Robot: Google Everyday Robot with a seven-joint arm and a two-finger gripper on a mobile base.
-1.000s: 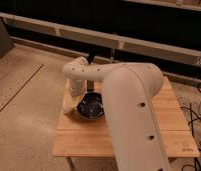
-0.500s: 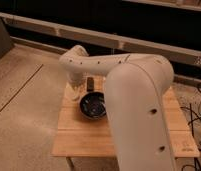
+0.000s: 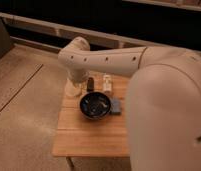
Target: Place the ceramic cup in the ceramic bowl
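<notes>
Wooden surface (image 3: pixel 89 136) on a speckled floor (image 3: pixel 24 105) carries the ceramic bowl (image 3: pixel 95 106) near its middle, with a blue-grey block (image 3: pixel 115 105) just right of it. Farther back stand a dark item (image 3: pixel 90 83) and a white box (image 3: pixel 107 83). The claw (image 3: pixel 74 86), pressed together, hangs at the far left corner, well above the table; whether it pinches the cup cannot be told.

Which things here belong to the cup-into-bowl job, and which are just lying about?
Job: ceramic cup at the table's left edge; ceramic bowl; gripper, shut, well above the table.
Lying about: blue-grey block; white boxy item; small dark item.
</notes>
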